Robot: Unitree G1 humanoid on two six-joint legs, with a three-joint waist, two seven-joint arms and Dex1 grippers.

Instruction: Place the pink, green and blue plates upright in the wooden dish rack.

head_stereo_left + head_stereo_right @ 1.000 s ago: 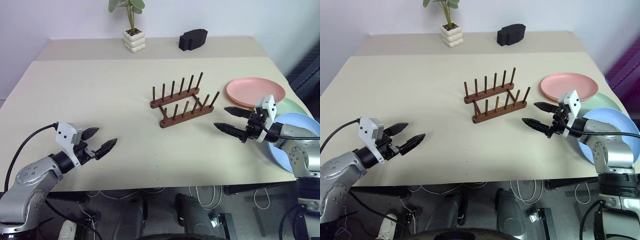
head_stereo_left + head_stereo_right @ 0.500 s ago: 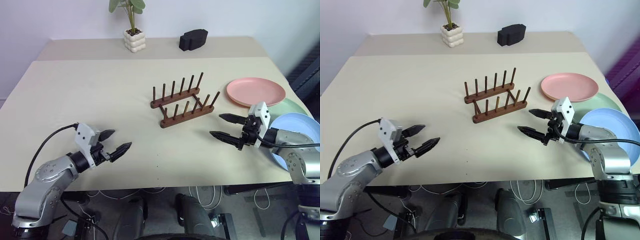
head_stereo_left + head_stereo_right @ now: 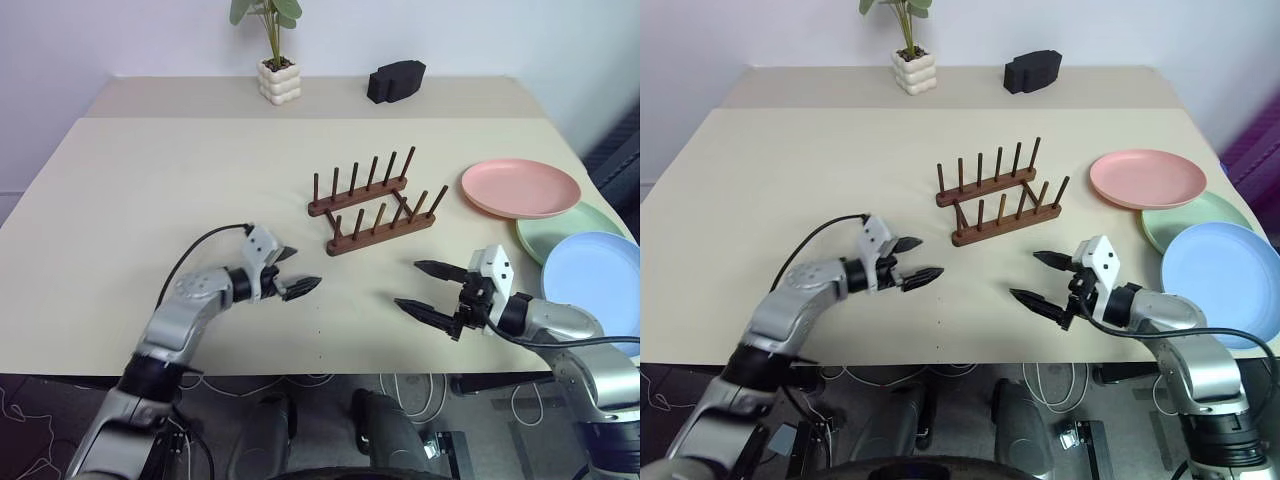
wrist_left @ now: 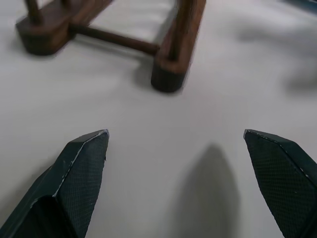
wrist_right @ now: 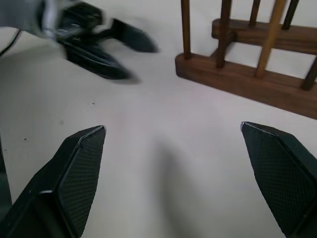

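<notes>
The dark wooden dish rack (image 3: 372, 203) stands empty near the table's middle, its pegs upright. To its right lie three flat plates: pink plate (image 3: 520, 187) farthest back, green plate (image 3: 563, 228) partly under the blue plate (image 3: 598, 275) by the front right edge. My left gripper (image 3: 291, 272) hovers open over the table, in front and left of the rack, and the rack's base (image 4: 168, 74) shows close ahead of its fingertips. My right gripper (image 3: 427, 290) is open too, in front of the rack and left of the blue plate, holding nothing.
A potted plant (image 3: 274, 68) in a white pot and a black blocky object (image 3: 396, 80) stand at the back of the table (image 3: 180, 190). The right table edge runs close beside the green and blue plates.
My left gripper swung right and forward from the front left corner toward the rack. My right gripper drew back and left, away from the plates. The camera view shifted slightly.
</notes>
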